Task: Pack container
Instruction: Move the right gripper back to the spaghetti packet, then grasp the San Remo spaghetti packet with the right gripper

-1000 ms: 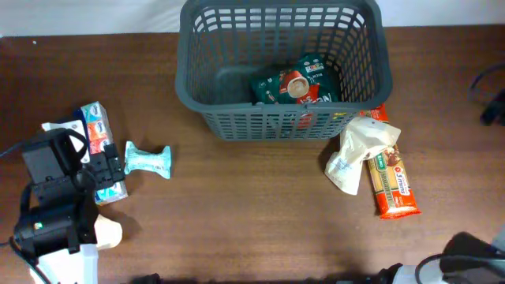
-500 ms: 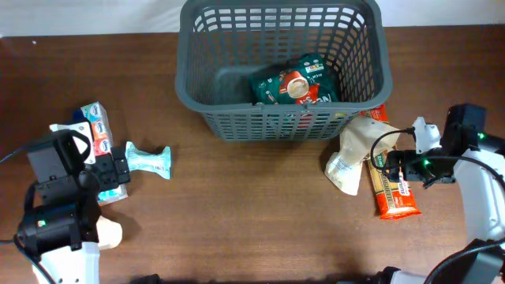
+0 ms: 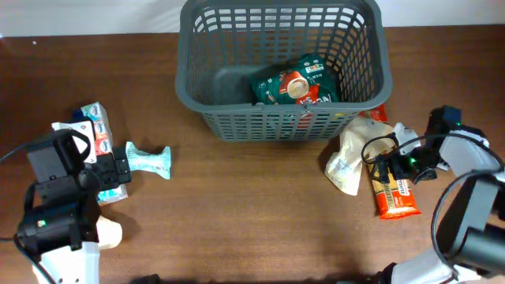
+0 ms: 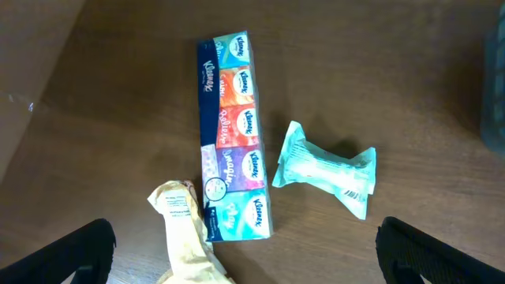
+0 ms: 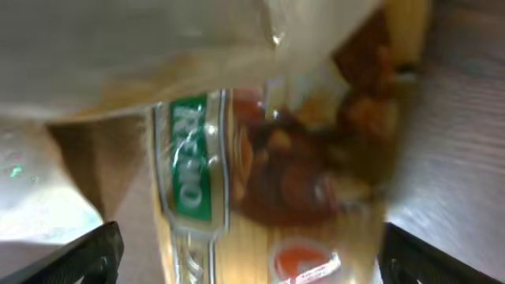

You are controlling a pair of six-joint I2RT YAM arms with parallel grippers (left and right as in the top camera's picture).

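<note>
Pasta packet (image 3: 397, 197) under right hand (image 3: 392, 167), container (image 3: 237, 118) just beyond

Overhead: container sits at the far middle of the table (image 3: 252, 213), a green packet (image 3: 296, 83) inside; right hand hangs over the orange pasta packet, whose long axis runs near-to-far, container lying beyond and inward from it; left hand (image 3: 113, 170) is farther off, by a teal packet (image 3: 148, 160). Left wrist: fingers (image 4: 71, 256) spread, tissue strip (image 4: 233, 134) below between them. Right wrist: fingers (image 5: 79, 256) spread wide astride the packet; nothing pinched, I judge.

Blurred pasta packet (image 5: 260, 189), top under white pouch (image 5: 118, 39).
</note>
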